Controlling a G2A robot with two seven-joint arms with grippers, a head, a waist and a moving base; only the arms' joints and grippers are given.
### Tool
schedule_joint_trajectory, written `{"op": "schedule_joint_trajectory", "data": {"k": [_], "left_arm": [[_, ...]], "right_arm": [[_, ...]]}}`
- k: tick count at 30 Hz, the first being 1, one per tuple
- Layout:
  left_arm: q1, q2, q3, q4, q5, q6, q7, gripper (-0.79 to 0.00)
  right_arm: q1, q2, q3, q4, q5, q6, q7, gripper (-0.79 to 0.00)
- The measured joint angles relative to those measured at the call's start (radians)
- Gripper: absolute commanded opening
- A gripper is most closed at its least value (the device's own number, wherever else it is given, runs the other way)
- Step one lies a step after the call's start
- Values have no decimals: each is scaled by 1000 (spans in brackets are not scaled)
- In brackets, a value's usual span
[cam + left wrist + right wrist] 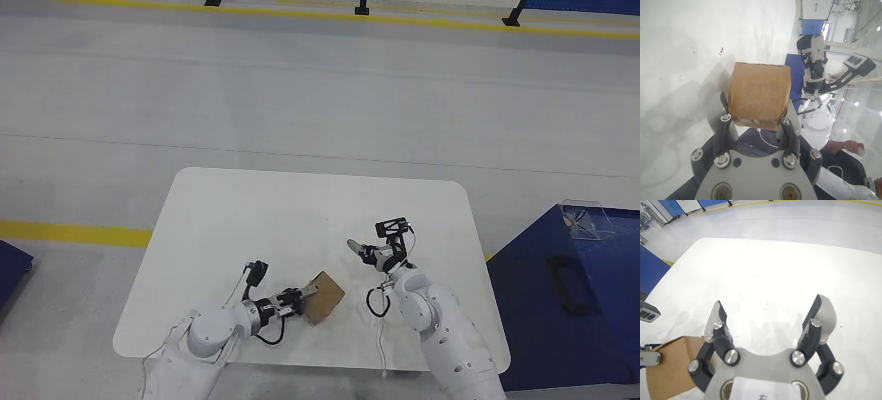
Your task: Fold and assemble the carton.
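Clamping the carton (pixel 759 94), left gripper (pixel 757 111); right gripper (pixel 770 311) wide open.

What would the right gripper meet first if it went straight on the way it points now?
Probably nothing: ahead of the open right gripper lies only bare white table. The brown cardboard carton sits off to one side, outside that line.

Carton (pixel 325 296) obstructs the near edge; far table (pixel 300 205) gives room.

Carton (pixel 325 297) on table (pixel 300 210), left of right claw (pixel 362 249).
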Motion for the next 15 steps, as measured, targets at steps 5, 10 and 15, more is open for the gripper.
{"op": "schedule_joint_trajectory", "data": {"k": [5, 10, 15], "left_arm": [[37, 10, -55, -71, 36, -15, 138, 0], [162, 23, -76, -260, 219, -196, 410, -739], [229, 34, 22, -360, 676, -318, 551, -785]], "right_arm": [[-6, 1, -4, -6, 1, 2, -2, 0], [-15, 0, -16, -19, 1, 6, -5, 0], [-20, -1, -34, -22, 1, -3, 6, 0]]}}
